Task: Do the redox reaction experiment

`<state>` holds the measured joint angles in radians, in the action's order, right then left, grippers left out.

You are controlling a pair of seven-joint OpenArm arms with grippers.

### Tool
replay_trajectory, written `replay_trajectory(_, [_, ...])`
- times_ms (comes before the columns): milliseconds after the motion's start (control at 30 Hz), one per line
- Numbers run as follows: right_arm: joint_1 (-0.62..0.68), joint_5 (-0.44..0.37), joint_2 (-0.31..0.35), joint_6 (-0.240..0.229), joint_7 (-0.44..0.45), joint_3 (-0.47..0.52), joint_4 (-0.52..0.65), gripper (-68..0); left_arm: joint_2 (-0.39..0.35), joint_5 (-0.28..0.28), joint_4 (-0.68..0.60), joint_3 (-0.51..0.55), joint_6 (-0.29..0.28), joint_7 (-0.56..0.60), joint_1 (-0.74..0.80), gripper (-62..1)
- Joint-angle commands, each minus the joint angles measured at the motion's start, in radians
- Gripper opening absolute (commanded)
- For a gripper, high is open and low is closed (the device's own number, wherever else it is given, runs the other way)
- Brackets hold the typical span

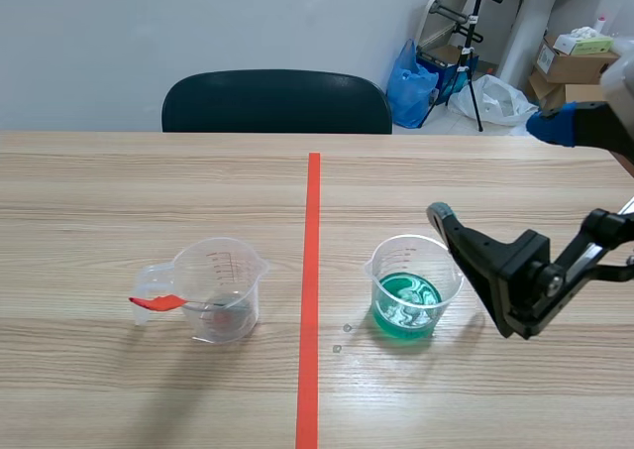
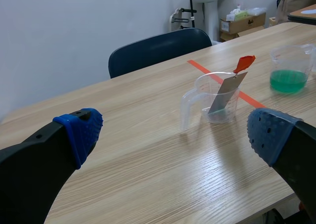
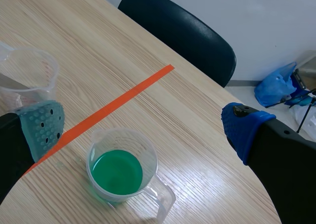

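A clear beaker stands left of the tape line, with a metal strip leaning inside it; the strip's red handle rests over the rim. A second beaker holding green liquid stands right of the line. My right gripper hovers open just right of and above the green beaker. My left gripper is open and holds nothing. It sits well back from the clear beaker, and that arm is out of the scene view.
A dark chair stands at the table's far edge. The orange tape line runs down the middle of the table. Cardboard boxes and a blue bag sit on the floor behind, at the right.
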<state>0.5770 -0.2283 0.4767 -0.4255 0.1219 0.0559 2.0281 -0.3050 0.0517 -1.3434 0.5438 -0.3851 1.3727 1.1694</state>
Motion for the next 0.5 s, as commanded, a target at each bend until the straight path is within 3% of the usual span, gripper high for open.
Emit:
replay_trajectory(0, [-0.009,-0.011,0.002,0.007,0.015,0.002,0.006,0.4,0.003,-0.01,-0.011,0.007,0.002,0.014,0.005,1.4])
replay_trajectory(233, [-0.009,-0.011,0.002,0.006,0.015,0.002,0.006,0.4,0.005,-0.01,-0.011,0.007,0.002,-0.066,-0.009,1.4])
replay_trajectory(467, [-0.01,-0.011,0.002,0.006,0.034,-0.005,0.006,0.4,0.005,-0.011,-0.011,0.007,0.002,-0.064,-0.008,1.4])
